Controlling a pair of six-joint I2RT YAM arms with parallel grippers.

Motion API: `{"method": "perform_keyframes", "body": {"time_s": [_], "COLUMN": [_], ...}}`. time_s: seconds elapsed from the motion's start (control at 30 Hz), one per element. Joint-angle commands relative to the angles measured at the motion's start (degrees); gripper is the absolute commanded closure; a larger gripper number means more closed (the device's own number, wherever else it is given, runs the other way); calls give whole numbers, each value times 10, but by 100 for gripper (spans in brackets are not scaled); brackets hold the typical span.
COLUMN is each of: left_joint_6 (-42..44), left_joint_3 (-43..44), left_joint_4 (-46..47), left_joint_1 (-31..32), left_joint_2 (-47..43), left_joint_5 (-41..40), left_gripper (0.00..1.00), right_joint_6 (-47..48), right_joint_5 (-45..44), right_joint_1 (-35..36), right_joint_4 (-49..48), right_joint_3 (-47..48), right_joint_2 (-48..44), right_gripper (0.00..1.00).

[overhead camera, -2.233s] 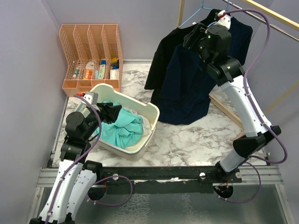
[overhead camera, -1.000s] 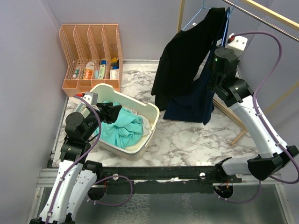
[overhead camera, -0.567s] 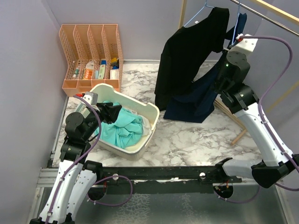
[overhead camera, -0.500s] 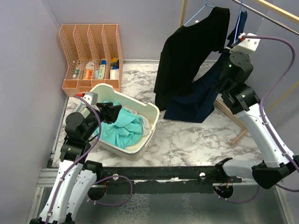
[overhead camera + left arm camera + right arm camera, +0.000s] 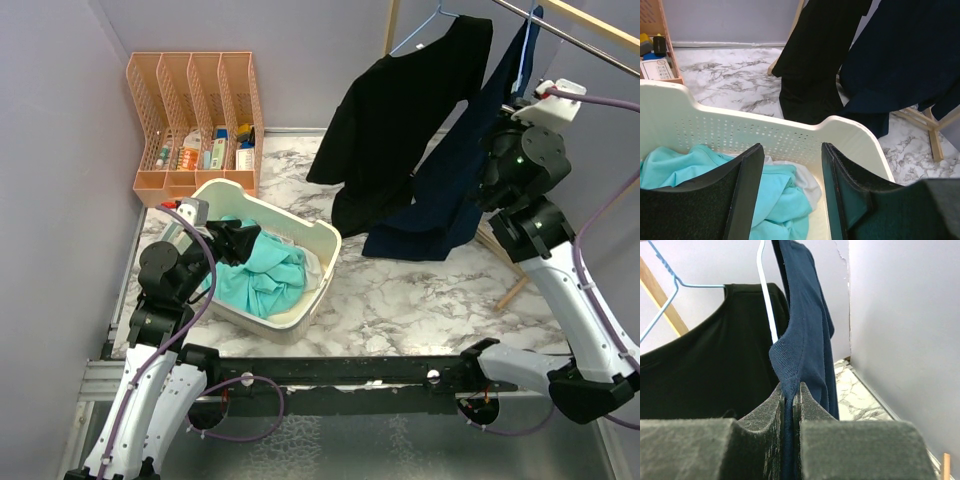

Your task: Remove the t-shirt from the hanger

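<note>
A navy t-shirt hangs off a white hanger by the rail at the back right. It is pulled out toward my right gripper. In the right wrist view that gripper is shut on a fold of the navy t-shirt just below the hanger wire. A black t-shirt hangs beside it on a blue hanger. My left gripper stands open over the white basket, holding nothing.
The white basket at the near left holds teal cloth. A peach file organizer with small items stands at the back left. A wooden rack frame and its rail take up the right side.
My right gripper has shut on the navy t-shirt and moved right, dragging the cloth out sideways. The black t-shirt has swung a little. The left arm has not moved.
</note>
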State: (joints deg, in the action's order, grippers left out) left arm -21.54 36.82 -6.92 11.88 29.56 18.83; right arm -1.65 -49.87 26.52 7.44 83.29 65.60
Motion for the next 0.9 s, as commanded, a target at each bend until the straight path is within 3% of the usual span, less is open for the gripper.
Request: {"method": "perform_keyframes", "body": {"time_s": [0.0,0.17,0.27,0.47,0.63,0.87], "left_joint_6": [2,1,-5,-16,-18,-90], "left_joint_3": [-6,-10,-13,-20,-21,-11], "left_joint_4": [19,36,47,66,81,200], "left_joint_1": [2,2,2,2,2,2], "left_joint_2": [-9,-7,-3,4,6,21], "left_joint_5": [11,35,51,70,101,184], "left_gripper": [45,36,31,27,25,6], "right_joint_6": [-58,-125,-129,-89,-118,-137], "right_joint_5": [50,122,147,160,209,459], "right_joint_1": [-4,-3,-3,-3,-3,-3], "right_joint_4": [18,167,174,96,185,404], "right_joint_3": [35,57,19,-63,-1,105], "right_joint_2": [-43,-73,-118,-192,-187,-165], "right_gripper": [99,99,99,99,99,99]}}
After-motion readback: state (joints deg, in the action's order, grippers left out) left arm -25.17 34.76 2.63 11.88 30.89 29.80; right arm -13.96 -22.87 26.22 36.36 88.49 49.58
